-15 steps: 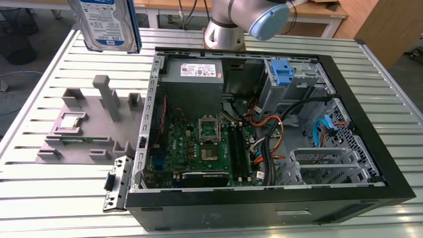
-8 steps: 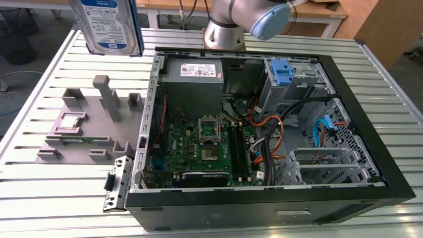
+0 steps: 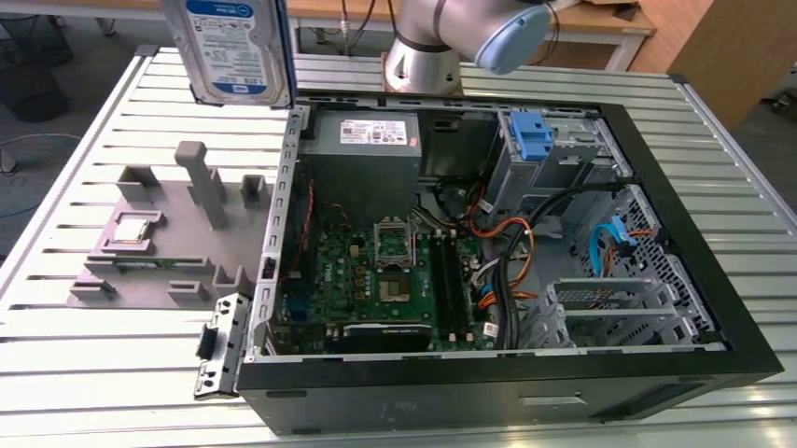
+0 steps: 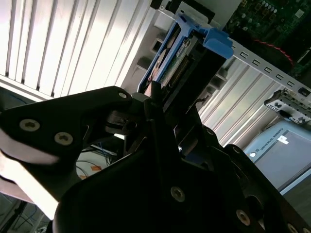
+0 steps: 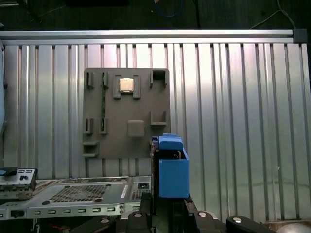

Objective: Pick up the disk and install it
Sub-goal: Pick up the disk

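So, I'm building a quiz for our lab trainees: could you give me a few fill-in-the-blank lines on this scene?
1. The pincer holds the disk ___ the table, not resting on it.
2. The carrier framing the disk is ___ plastic.
3. The computer case lies with its side ___, its motherboard showing.
Missing words: above; blue; open.
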Tool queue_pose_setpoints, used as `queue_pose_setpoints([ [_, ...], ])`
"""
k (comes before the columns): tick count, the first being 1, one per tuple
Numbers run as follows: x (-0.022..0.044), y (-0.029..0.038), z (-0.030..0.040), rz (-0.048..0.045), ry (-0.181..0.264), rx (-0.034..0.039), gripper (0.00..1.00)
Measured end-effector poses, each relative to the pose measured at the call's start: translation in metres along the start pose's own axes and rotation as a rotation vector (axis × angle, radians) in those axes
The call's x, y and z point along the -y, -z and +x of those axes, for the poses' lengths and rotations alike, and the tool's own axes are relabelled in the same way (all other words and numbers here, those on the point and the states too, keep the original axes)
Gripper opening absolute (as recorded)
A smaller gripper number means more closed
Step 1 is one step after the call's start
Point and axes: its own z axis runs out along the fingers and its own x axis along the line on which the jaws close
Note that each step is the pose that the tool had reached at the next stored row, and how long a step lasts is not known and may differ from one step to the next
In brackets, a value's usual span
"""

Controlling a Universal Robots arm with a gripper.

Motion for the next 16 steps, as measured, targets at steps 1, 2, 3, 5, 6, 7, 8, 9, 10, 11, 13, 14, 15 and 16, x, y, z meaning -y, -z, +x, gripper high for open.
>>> queue_pose_setpoints([
  [1, 0.0035, 0.0002, -0.0001, -0.0001, 0.000, 0.0000, 0.35],
  [2, 0.0072, 0.0003, -0.0003, -0.0001, 0.000, 0.0000, 0.35],
  [3, 0.0111, 0.0006, -0.0005, -0.0001, 0.000, -0.0001, 0.35],
  [5, 0.0197, 0.0009, -0.0009, 0.0000, 0.000, 0.0000, 0.35],
  [6, 0.0239, 0.0010, -0.0011, 0.0000, 0.000, 0.0000, 0.35],
  [7, 0.0280, 0.0012, -0.0013, -0.0001, 0.000, 0.0000, 0.35],
  [8, 0.0323, 0.0014, -0.0015, -0.0001, 0.000, 0.0000, 0.35],
  [9, 0.0366, 0.0017, -0.0018, -0.0001, 0.000, -0.0001, 0.35],
  [10, 0.0410, 0.0019, -0.0020, -0.0002, 0.000, -0.0001, 0.35],
  [11, 0.0459, 0.0021, -0.0022, -0.0002, 0.000, -0.0001, 0.35],
  [13, 0.0547, 0.0024, -0.0026, -0.0001, 0.000, 0.0001, 0.35],
  [14, 0.0592, 0.0026, -0.0028, -0.0001, 0.000, 0.0000, 0.35],
  [15, 0.0637, 0.0028, -0.0030, -0.0001, 0.000, 0.0000, 0.35],
  [16, 0.0681, 0.0030, -0.0032, -0.0002, 0.000, 0.0000, 0.35],
])
